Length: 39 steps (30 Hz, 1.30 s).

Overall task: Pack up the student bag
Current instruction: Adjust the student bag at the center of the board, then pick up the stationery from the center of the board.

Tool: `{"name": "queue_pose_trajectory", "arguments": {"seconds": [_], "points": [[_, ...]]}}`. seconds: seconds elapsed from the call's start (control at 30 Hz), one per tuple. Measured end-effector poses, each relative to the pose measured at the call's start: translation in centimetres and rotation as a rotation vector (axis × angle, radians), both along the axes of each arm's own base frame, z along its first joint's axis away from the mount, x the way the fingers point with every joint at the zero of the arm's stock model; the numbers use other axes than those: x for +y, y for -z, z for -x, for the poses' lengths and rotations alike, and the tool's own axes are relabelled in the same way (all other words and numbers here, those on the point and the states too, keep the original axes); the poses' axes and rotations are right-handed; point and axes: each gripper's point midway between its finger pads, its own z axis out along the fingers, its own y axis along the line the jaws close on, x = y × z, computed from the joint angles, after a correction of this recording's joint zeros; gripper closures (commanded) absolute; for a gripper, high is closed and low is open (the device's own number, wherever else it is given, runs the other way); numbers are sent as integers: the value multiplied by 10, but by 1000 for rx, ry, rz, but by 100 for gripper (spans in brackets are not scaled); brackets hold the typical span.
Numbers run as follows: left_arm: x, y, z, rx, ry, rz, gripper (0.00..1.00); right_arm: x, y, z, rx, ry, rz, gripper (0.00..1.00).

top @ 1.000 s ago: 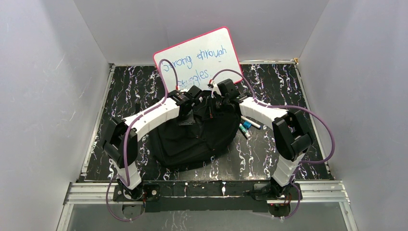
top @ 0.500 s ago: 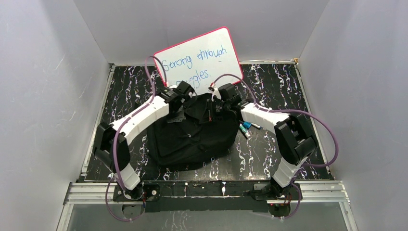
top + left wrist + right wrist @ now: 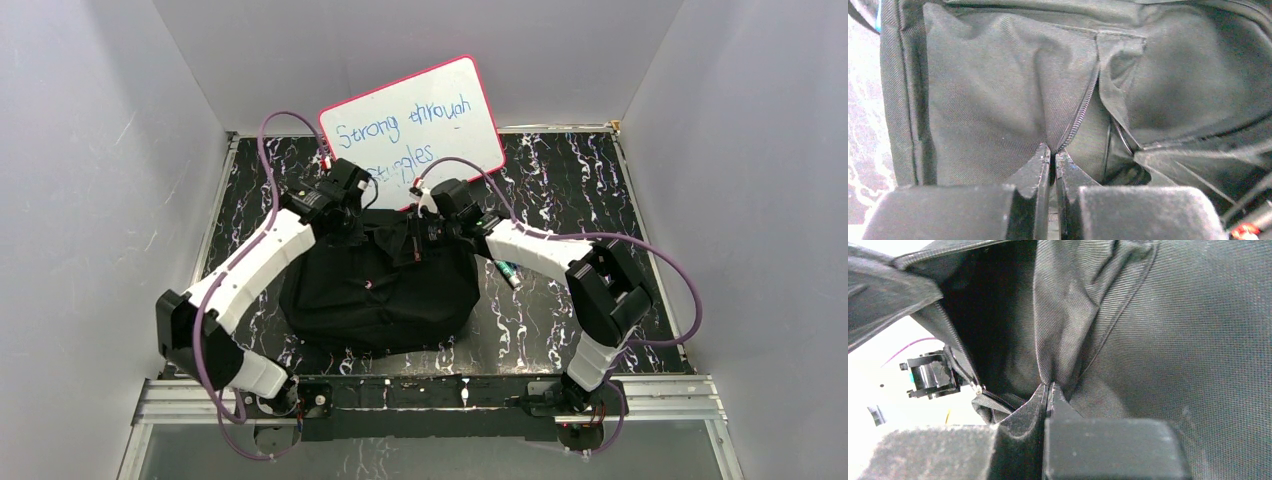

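Observation:
The student bag (image 3: 375,290) is a big black backpack lying mid-table. My left gripper (image 3: 352,222) is at its far left top edge, shut on the bag's fabric by the zipper (image 3: 1079,116). My right gripper (image 3: 418,240) is at the far right top edge, shut on a fold of the bag's fabric (image 3: 1058,340). In the right wrist view the dark mouth of the bag (image 3: 983,325) gapes to the left of the pinch. The bag's black outer fabric fills most of the left wrist view.
A white board with a red rim (image 3: 415,125) leans on the back wall behind the bag. Markers (image 3: 506,271) lie on the black marbled table (image 3: 560,180) right of the bag, partly under my right arm. Grey walls close in left and right.
Both grippers have moved left and apart, holding the bag's top edge. The left arm swung far left. The bag shifted left and its top is stretched wider.

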Motion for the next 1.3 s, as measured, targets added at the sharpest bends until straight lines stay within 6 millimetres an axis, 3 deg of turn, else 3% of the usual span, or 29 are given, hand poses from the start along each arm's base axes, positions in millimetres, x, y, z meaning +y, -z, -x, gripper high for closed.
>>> {"name": "queue_pose_trajectory", "arguments": {"seconds": [0.13, 0.27, 0.5, 0.63, 0.77, 0.87, 0.97, 1.13, 1.3], "points": [[-4, -18, 2, -60, 33, 62, 100, -4, -3, -5, -25, 12, 31, 78], [-5, -23, 4, -82, 43, 86, 100, -24, -17, -15, -94, 65, 71, 65], [-7, -17, 2, -85, 40, 92, 100, -89, -76, -49, -290, 262, 115, 44], [-6, -16, 1, -88, 34, 88, 100, -138, -88, -68, -346, 415, 196, 39], [-5, -14, 1, -90, 27, 83, 100, -188, -66, -82, -304, 552, 329, 36], [-5, -15, 0, -93, 27, 85, 100, -212, -40, -87, -231, 603, 411, 35], [-6, -14, -1, -95, 23, 89, 100, -220, -12, -98, -165, 621, 480, 34], [-7, -15, -1, -97, 17, 96, 100, -217, 36, -124, -72, 614, 600, 32], [-7, -15, -1, -96, 17, 99, 100, -217, 58, -146, -49, 649, 659, 32]]}}
